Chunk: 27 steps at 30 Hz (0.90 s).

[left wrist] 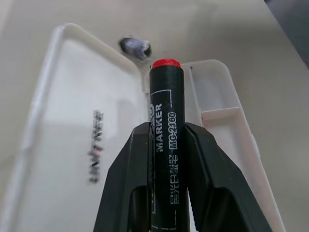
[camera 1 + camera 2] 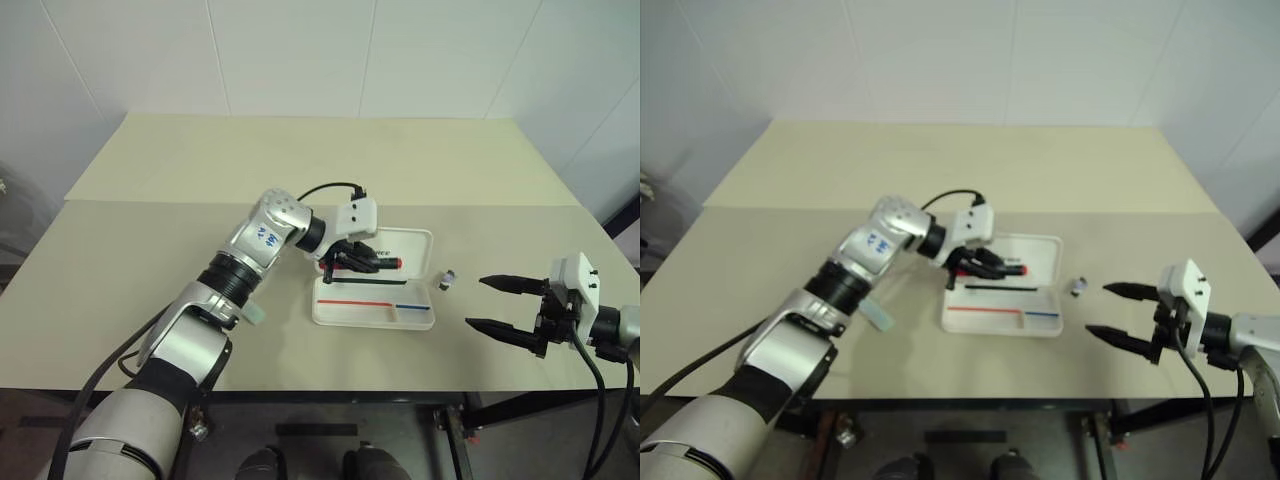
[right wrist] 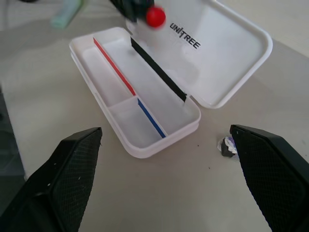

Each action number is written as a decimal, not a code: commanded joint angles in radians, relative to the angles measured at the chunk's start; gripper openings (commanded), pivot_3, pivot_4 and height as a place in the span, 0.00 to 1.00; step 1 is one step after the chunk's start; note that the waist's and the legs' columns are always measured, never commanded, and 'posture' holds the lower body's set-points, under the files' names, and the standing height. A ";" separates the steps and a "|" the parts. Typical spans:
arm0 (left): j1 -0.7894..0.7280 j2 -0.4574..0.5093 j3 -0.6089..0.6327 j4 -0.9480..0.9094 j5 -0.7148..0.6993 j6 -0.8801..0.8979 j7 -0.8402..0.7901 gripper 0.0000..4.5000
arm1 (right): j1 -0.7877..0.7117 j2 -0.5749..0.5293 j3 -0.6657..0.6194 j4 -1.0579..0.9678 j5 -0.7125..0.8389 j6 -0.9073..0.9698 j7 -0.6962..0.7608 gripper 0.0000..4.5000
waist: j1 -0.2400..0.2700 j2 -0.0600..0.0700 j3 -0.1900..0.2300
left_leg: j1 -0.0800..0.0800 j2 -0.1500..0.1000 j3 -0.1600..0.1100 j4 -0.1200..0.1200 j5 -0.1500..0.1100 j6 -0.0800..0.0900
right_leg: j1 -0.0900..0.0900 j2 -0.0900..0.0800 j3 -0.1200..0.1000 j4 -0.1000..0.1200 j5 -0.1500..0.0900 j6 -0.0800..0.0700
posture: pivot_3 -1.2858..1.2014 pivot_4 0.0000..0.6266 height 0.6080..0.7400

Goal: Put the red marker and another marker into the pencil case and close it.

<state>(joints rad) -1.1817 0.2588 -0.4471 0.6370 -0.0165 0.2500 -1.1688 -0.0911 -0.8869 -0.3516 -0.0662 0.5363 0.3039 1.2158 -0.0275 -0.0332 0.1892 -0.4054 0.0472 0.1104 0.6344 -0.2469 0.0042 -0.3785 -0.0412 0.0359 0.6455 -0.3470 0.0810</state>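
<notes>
The left tool [image 2: 356, 259] is clamped on the red marker [image 1: 164, 140], holding it by the black barrel with the red end pointing out past the fingertips. It hangs over the open pencil case [image 2: 365, 315], which lies near the bench's [image 2: 150, 250] front edge, a little right of the middle. The case's lid is folded back flat toward the rear edge and the tray sits on the front side.

The tray has a thin black strip [image 3: 158, 68] along the hinge side and a thin red-and-blue strip [image 3: 129, 88] along the middle divider. The marker seems to hover over the hinge line, nearer the lid than the tray.

To do this step well, the barrel should be brought over the tray's long compartment, turned parallel to the black strip, and lowered close before the fingers part, so that it does not roll onto the lid or bounce out. It should lie flat, or the lid may not shut.

The right tool [image 2: 497, 304] waits with its fingers spread wide and empty, toward the bench's right front corner. A small dark scrap [image 2: 447, 279] lies just beside the case's right end. The green highlighter [image 2: 252, 312] rests by the left forearm, left of the case, not yet packed.
</notes>
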 commanded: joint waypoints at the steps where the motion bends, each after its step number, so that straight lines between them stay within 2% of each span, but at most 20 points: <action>1: -0.043 -0.033 -0.011 0.019 0.039 -0.011 -0.014 0.13 | 0.018 0.025 -0.069 -0.061 0.041 -0.035 -0.023 1.00 | 0.000 0.000 0.000 | 0.000 0.000 0.000 0.000 0.000 0.000 | 0.000 0.000 0.000 0.000 0.000 0.000 | 0.52 0.24 1.00; 22: -0.056 -0.161 -0.006 0.153 0.163 -0.018 0.082 0.13 | 0.110 0.063 -0.078 -0.122 0.034 -0.084 -0.110 1.00 | 0.002 0.000 0.000 | 0.000 0.000 -0.001 0.001 0.000 0.000 | 0.000 0.000 0.000 0.001 0.000 0.000 | 0.52 0.24 1.00; 23: -0.060 -0.165 -0.004 0.161 0.163 -0.019 0.082 0.29 | 0.112 0.063 -0.079 -0.123 0.034 -0.085 -0.113 1.00 | 0.002 0.000 0.000 | 0.000 0.000 -0.001 0.001 0.000 0.000 | 0.000 0.000 0.000 0.002 0.000 0.000 | 0.52 0.24 1.00; 27: -0.062 -0.174 0.004 0.171 0.161 -0.018 0.082 0.57 | 0.114 0.063 -0.077 -0.124 0.034 -0.084 -0.122 1.00 | 0.002 0.000 0.000 | 0.000 0.000 -0.001 0.001 0.000 0.000 | 0.000 0.000 0.000 0.001 0.000 0.000 | 0.52 0.24 1.00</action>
<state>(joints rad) -1.2087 0.0954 -0.4661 0.8085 0.1463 0.2441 -1.0921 0.0178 -0.8260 -0.3955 -0.1569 0.5586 0.2371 1.0999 -0.0256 -0.0332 0.1892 -0.4055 0.0468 0.1097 0.6353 -0.2471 0.0044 -0.3785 -0.0413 0.0357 0.6470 -0.3471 0.0812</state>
